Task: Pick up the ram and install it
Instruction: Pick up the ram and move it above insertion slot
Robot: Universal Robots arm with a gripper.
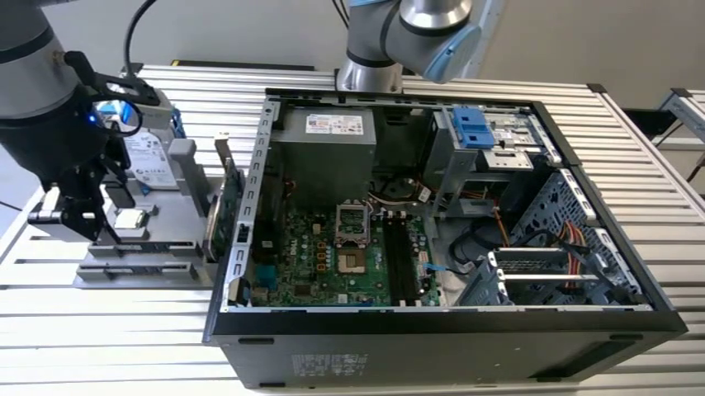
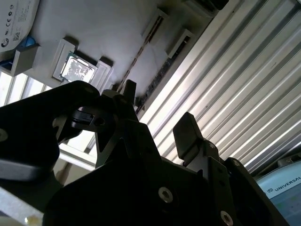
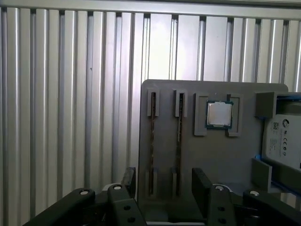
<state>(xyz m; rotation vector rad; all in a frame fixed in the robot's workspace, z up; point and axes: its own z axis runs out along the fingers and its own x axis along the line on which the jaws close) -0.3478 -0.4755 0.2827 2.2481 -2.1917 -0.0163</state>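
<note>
The black two-fingered gripper (image 1: 86, 223) hangs over a flat grey matte plastic holding tray (image 1: 144, 268) at the exterior view's left, its jaws spread and nothing between them; in the first wrist view both blunt black fingertips (image 3: 129, 181) stand apart above the tray. The ram (image 3: 178, 141), a long thin dark stick seen edge-on, stands in a narrow slot cut into the tray, and a second stick of the same look (image 3: 153, 141) stands in the parallel slot just beside it; the gripper touches neither. Near the slots on the same tray a small square processor chip with a dull silver lid and a green rim (image 3: 219, 114) lies flat in its own recess, and beyond that a silver boxy hard drive with blue clips (image 3: 282, 141) is propped between grey posts. Between the tray and the computer a flat green expansion card (image 1: 224, 219) stands upright on its edge. The big black metal computer case (image 1: 441, 326) lies on its side with the panel off, its wall rising between the tray and the green motherboard (image 1: 330, 256) inside, where orange cables and grey metal drive cages crowd the exterior view's right. Everything rests on a ribbed aluminium table (image 1: 111, 330) of long shiny slats.
</note>
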